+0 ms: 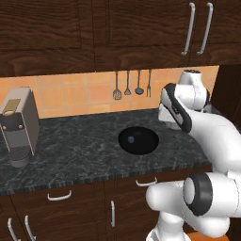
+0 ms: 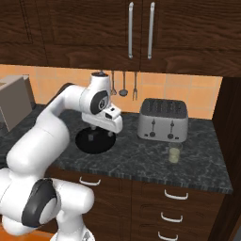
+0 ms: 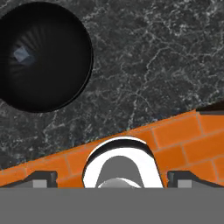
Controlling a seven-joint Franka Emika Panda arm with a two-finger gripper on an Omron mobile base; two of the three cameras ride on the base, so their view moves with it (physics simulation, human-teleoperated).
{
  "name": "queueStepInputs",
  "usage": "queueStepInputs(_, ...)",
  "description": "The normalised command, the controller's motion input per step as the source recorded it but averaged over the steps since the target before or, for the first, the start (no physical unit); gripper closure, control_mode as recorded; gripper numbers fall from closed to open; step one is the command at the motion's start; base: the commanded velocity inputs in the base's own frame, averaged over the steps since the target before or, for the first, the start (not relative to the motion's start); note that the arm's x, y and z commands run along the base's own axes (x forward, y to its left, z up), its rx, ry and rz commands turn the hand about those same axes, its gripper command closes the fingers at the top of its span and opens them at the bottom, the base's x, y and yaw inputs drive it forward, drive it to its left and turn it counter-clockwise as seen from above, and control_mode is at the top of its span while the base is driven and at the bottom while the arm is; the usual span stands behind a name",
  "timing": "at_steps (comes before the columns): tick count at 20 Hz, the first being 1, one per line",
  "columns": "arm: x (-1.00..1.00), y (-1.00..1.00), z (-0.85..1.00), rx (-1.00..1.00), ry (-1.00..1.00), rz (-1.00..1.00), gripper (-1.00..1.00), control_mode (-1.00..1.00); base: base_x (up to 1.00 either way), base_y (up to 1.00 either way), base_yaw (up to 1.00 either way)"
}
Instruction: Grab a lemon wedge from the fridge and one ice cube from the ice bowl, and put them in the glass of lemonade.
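The gripper (image 3: pixel 112 179) hung over the dark marble counter (image 1: pixel 70 150) with its jaws spread wide and nothing between them; the two dark fingertips (image 3: pixel 41 178) stood far apart at the bottom of the hand view. The ice bowl (image 1: pixel 138 140), glossy black, sat on the counter about midway between the front edge and the backsplash, just left of the arm in the left base view. One ice cube (image 3: pixel 21 54), pale bluish-grey, lay inside the bowl, off-centre. In the hand view the bowl was in the upper left corner, well apart from the fingertips.

The glass of lemonade (image 2: pixel 174 153) stood on the counter in front of the silver toaster (image 2: pixel 163 120), close to it, well to the right of the bowl. A grey coffee machine (image 1: pixel 20 126) stood at the counter's left end. Utensils (image 1: pixel 132 84) hung on the orange tiled backsplash behind the bowl.
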Motion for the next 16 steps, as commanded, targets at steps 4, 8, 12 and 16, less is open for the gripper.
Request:
queueStepInputs(4,-0.73,0.99,0.01,-0.02,0.00,0.40,-1.00,-1.00,0.00,0.00,0.00)
queueStepInputs(8,-0.88,0.32,0.00,0.00,-0.21,0.26,-1.00,-1.00,0.00,0.00,0.00)
queueStepInputs(12,-0.81,0.05,0.13,0.00,-0.34,0.08,-1.00,-1.00,0.00,0.00,0.00)
queueStepInputs(16,-0.17,0.05,0.05,0.00,-0.10,0.01,-1.00,-1.00,0.00,0.00,0.00)
